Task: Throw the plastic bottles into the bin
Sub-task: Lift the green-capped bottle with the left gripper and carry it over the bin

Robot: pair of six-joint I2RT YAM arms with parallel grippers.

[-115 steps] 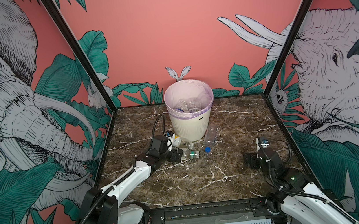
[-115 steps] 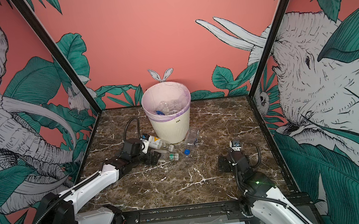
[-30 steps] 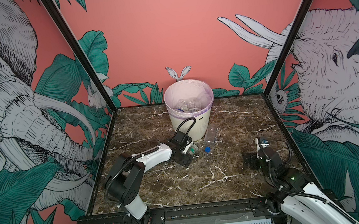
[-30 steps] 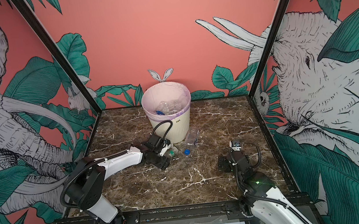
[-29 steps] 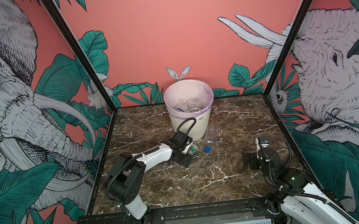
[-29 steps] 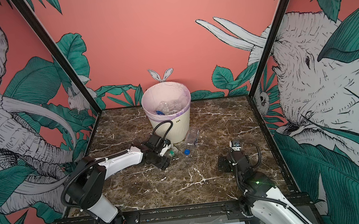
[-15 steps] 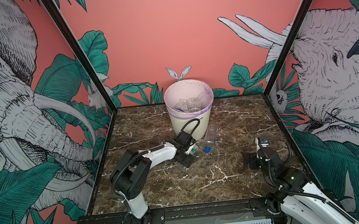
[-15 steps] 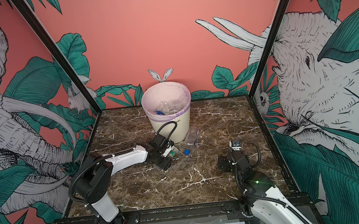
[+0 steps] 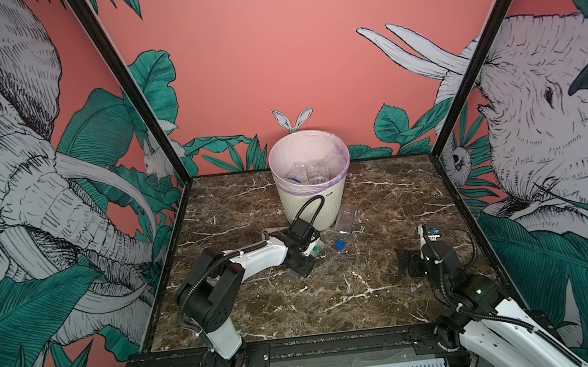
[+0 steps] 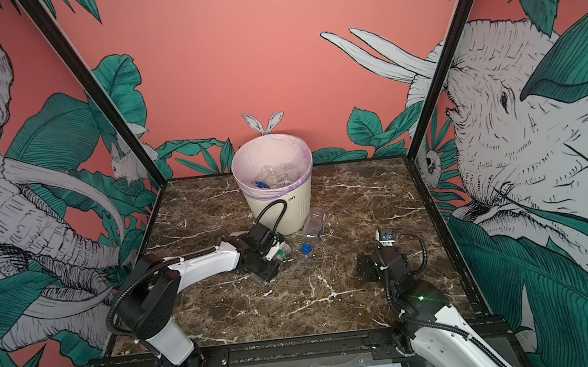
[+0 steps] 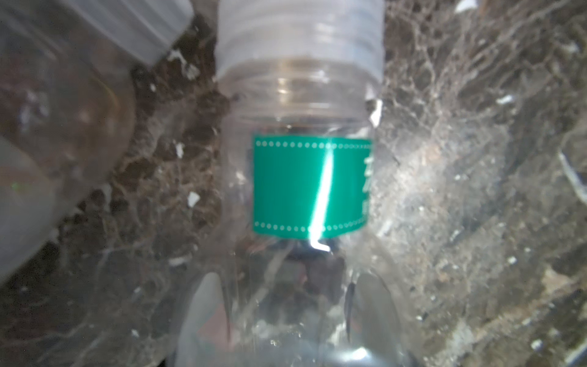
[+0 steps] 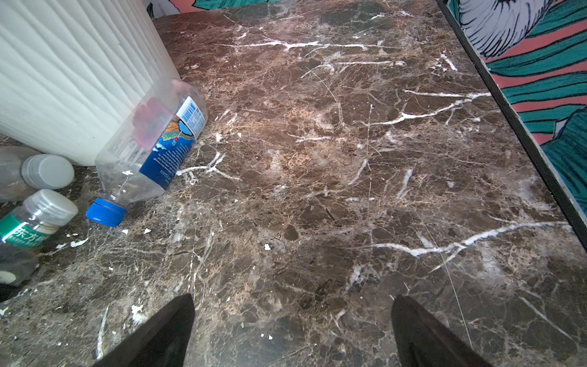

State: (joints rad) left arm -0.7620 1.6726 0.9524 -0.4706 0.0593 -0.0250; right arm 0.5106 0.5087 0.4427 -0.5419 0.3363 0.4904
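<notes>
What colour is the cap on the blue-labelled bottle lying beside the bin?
Blue. The cap shows best in the right wrist view, at the end of the bottle away from the bin.

The ribbed bin (image 12: 63,79) is showing cream-white, its liner (image 9: 318,144) pale lilac. The tabletop (image 12: 349,159) is showing dark brown marble with white veins. The green-labelled bottle (image 11: 305,184) is carrying white dots along its label; the blue-capped bottle (image 12: 149,149) is wearing a blue label.
</notes>
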